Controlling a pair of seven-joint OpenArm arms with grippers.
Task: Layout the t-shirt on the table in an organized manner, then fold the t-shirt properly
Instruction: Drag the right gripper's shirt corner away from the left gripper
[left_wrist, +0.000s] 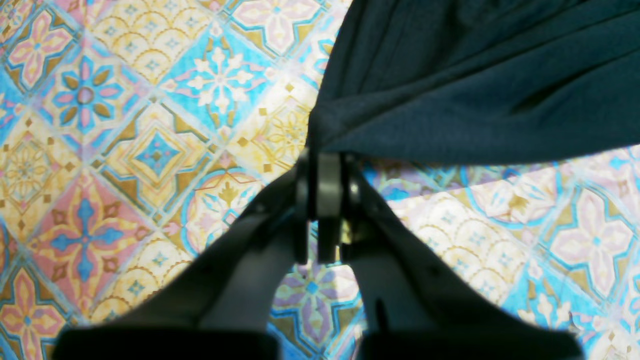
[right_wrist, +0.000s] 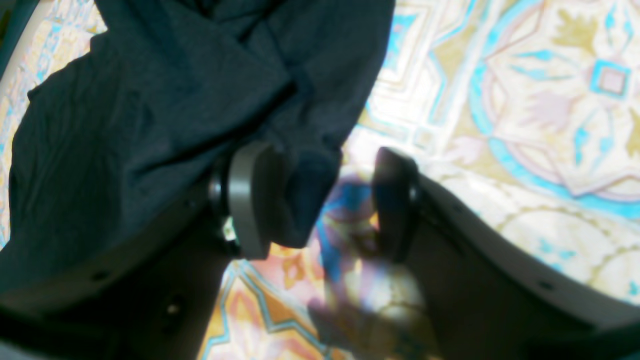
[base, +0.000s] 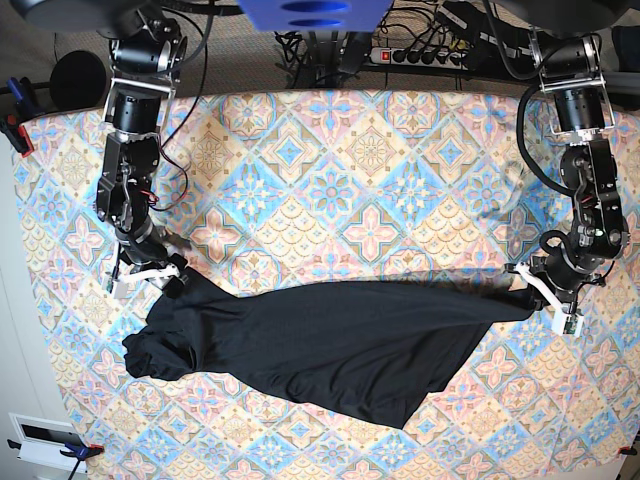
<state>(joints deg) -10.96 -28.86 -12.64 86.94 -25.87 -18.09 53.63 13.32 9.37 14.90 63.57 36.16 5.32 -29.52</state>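
The black t-shirt (base: 330, 340) lies stretched across the front half of the table (base: 370, 170), pulled into a long band with a flap hanging toward the front edge. My left gripper (base: 527, 298) is at the shirt's right end. In the left wrist view this gripper (left_wrist: 320, 159) is shut on a bunched corner of the t-shirt (left_wrist: 475, 85). My right gripper (base: 170, 272) sits at the shirt's left end. In the right wrist view it (right_wrist: 322, 167) is open, with the t-shirt (right_wrist: 150, 125) behind one finger (right_wrist: 247, 200) and a fold hanging into the gap.
A power strip and cables (base: 420, 50) lie behind the table's back edge. Clamps grip the cloth at the left edge (base: 15, 130) and the front left corner (base: 70, 452). Patterned cloth shows bare behind the shirt (base: 330, 200).
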